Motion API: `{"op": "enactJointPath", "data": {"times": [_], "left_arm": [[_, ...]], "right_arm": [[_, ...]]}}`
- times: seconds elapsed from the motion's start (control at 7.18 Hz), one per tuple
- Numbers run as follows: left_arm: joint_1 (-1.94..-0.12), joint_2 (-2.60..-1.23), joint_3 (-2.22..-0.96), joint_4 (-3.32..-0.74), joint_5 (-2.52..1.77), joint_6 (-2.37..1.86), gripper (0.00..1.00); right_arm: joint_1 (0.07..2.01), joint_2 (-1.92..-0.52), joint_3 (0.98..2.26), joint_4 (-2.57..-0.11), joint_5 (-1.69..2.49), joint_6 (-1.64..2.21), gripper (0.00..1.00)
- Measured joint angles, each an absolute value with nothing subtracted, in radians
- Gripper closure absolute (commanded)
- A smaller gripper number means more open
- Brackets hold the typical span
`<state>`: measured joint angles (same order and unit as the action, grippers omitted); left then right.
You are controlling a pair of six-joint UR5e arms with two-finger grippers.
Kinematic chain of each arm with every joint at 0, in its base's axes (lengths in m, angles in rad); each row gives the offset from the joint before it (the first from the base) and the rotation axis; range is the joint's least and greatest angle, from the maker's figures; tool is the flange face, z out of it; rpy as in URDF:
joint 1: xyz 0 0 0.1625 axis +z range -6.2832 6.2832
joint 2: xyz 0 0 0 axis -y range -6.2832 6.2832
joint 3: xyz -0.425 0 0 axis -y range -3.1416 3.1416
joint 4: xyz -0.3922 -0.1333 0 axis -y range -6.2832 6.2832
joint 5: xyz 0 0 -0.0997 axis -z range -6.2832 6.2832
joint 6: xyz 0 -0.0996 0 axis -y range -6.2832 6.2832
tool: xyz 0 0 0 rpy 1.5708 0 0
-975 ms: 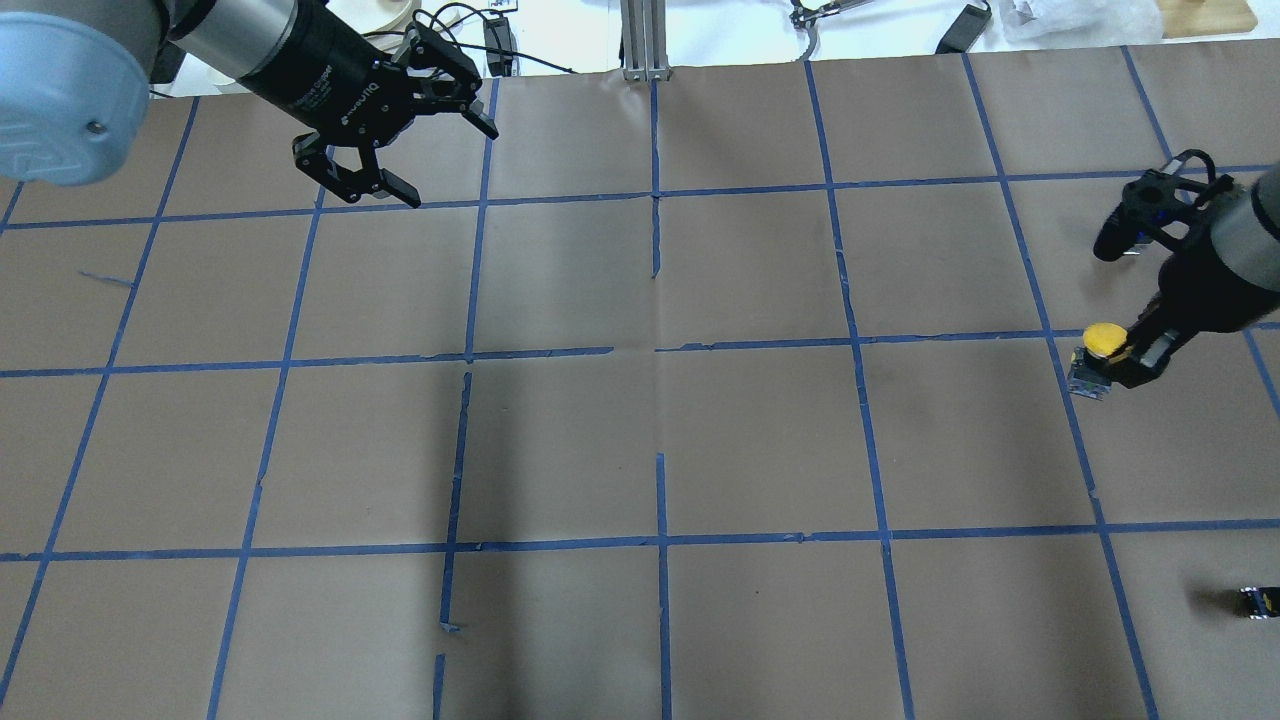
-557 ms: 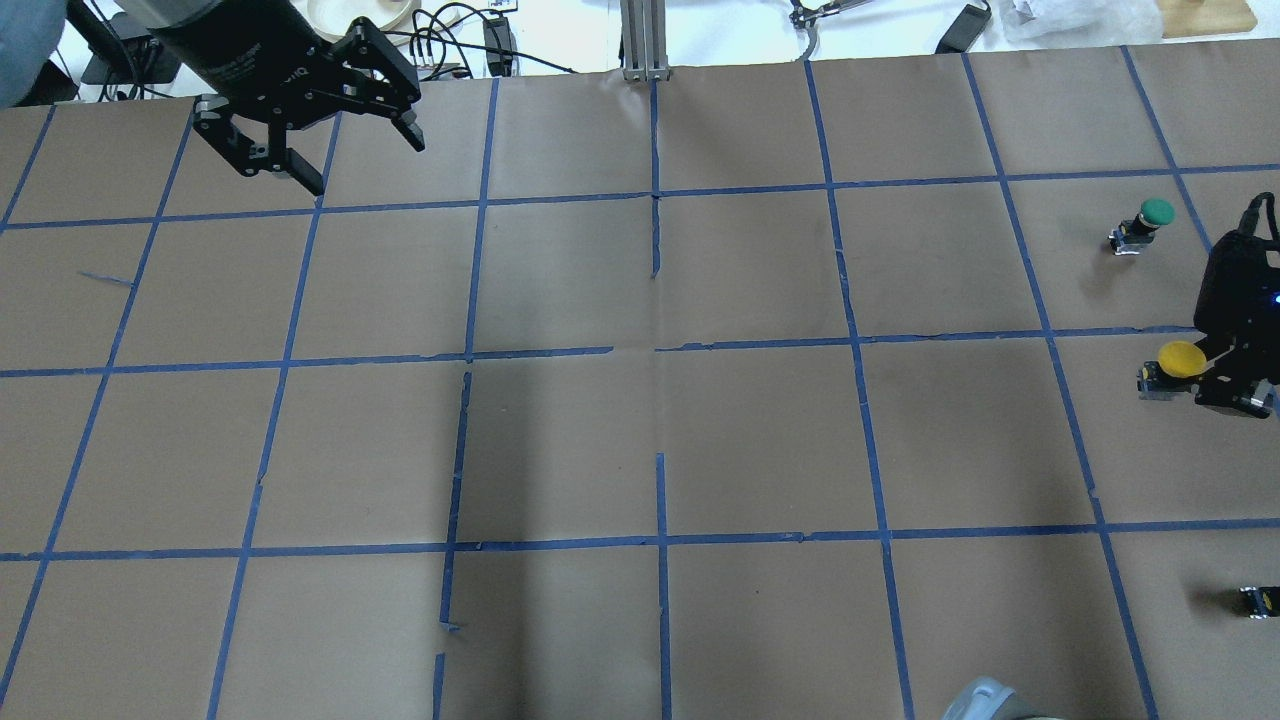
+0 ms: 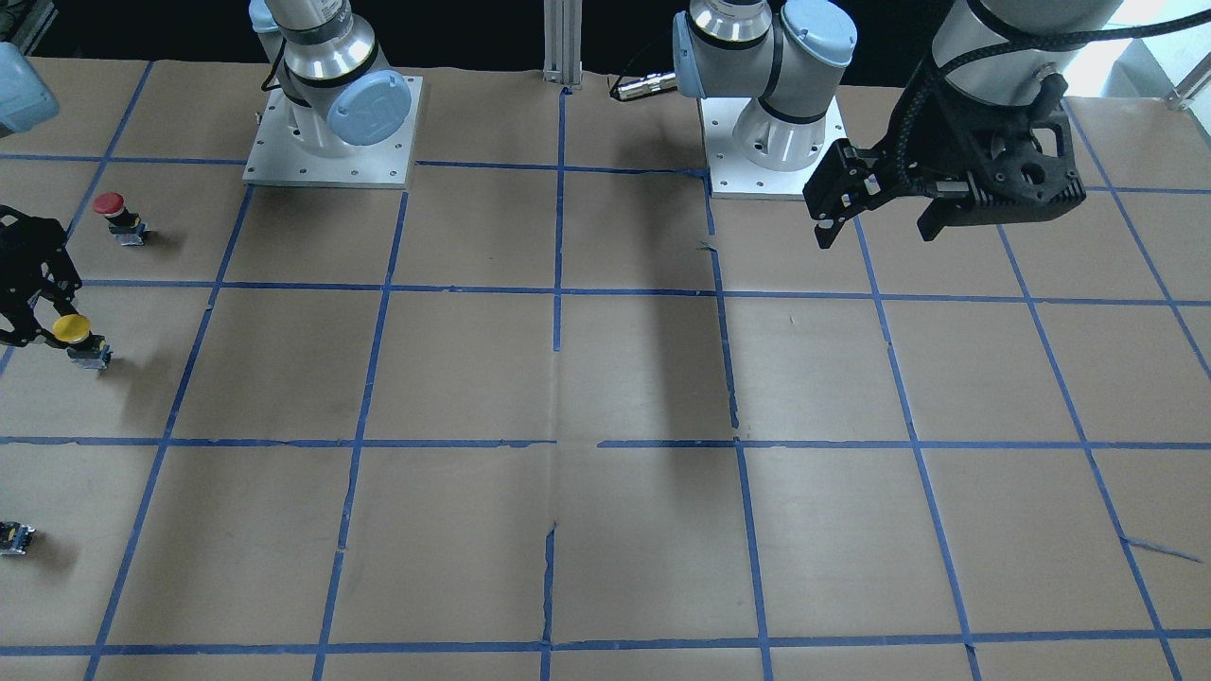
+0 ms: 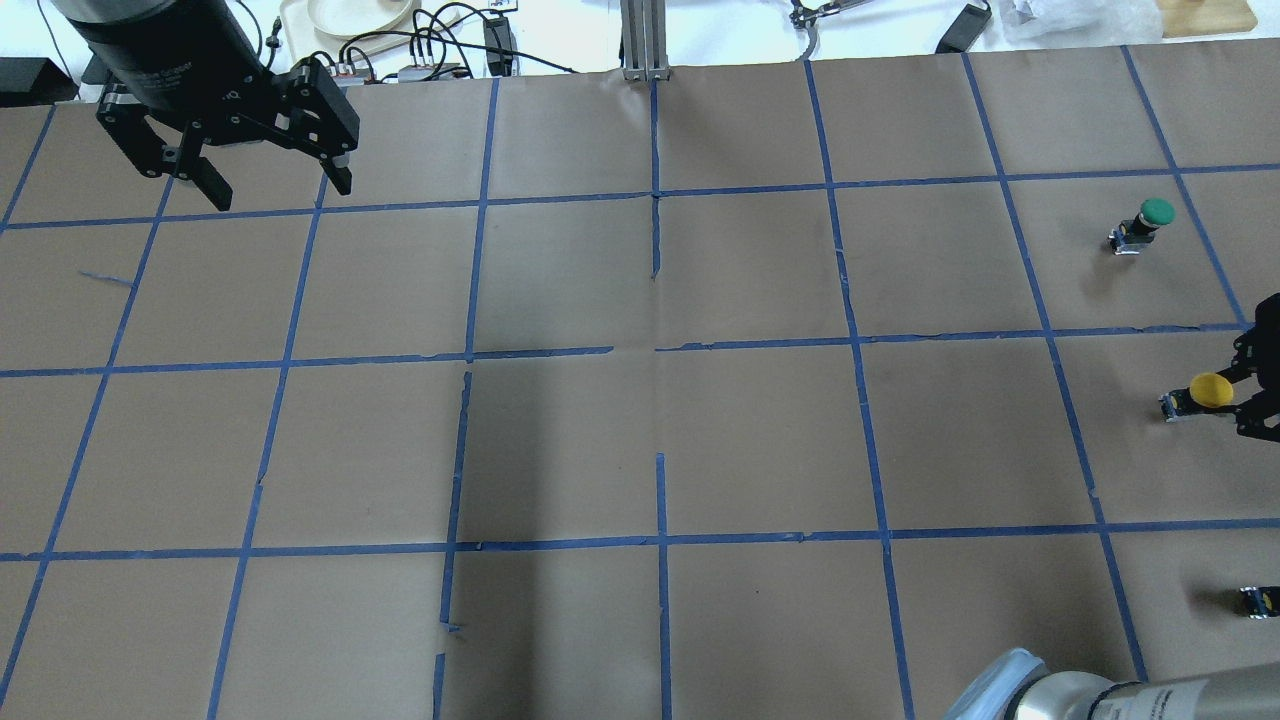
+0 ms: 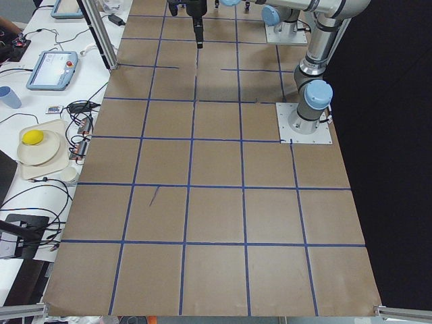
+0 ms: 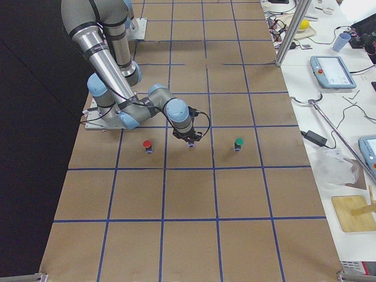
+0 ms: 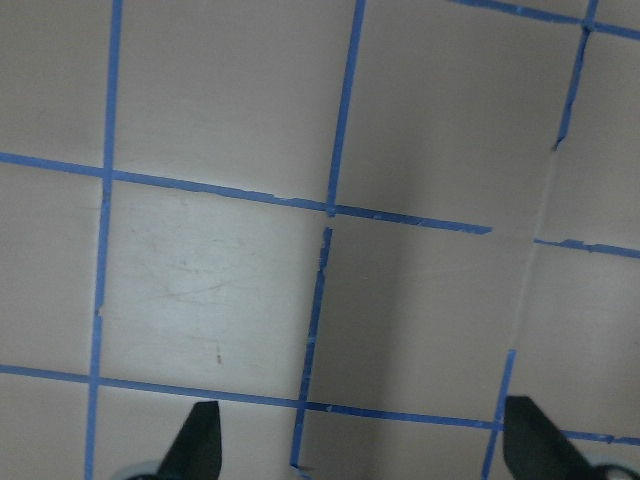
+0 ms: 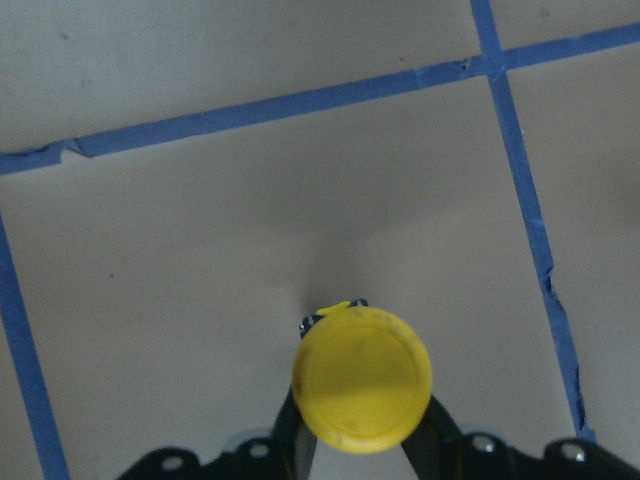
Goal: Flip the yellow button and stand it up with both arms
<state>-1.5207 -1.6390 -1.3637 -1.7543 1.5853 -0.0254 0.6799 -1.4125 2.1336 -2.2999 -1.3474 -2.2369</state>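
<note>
The yellow button (image 4: 1208,390) is at the table's right edge, cap up and slightly tilted, with its grey base (image 4: 1170,405) at or just above the paper. It also shows in the front view (image 3: 73,329). My right gripper (image 4: 1245,395) is shut on its black neck. In the right wrist view, both fingers (image 8: 432,432) sit close under the round yellow cap (image 8: 362,378). My left gripper (image 4: 280,190) is open and empty, high over the far left of the table. It also shows in the front view (image 3: 877,232) and the left wrist view (image 7: 365,450).
A green-capped button (image 4: 1150,222) stands beyond the yellow one, and a red-capped button (image 3: 112,210) stands on its robot side. A small dark piece (image 4: 1258,601) lies at the frame's right edge. Both arm bases (image 3: 331,142) stand on the robot's side of the table. Cables and a plate lie past the far edge.
My right gripper has moved right and lower with the yellow button, which uncovered the green-capped button. My left gripper has moved left along the far edge and stayed open.
</note>
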Motion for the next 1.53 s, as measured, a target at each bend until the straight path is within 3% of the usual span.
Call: {"op": "enactJointPath", "data": {"times": [0.14,0.84,1.11,1.53], "left_arm": [[-1.521,-1.63,-1.371,-1.76,1.594,0.026,0.0],[-1.522,-1.644,-1.364,-1.681,1.553,0.076,0.0],[-1.523,-1.636,-1.384,-1.645,1.544,0.023,0.0],[-1.53,-1.603,-1.434,-1.642,1.553,-0.002,0.0]], "right_arm": [[0.673,-1.404,2.128,-2.3,-1.349,-2.241,0.01],[0.675,-1.413,2.069,-2.276,-1.371,-2.132,0.0],[0.718,-1.416,1.935,-2.196,-1.376,-2.014,0.0],[0.845,-1.426,1.614,-1.864,-1.425,-1.649,0.0]]}}
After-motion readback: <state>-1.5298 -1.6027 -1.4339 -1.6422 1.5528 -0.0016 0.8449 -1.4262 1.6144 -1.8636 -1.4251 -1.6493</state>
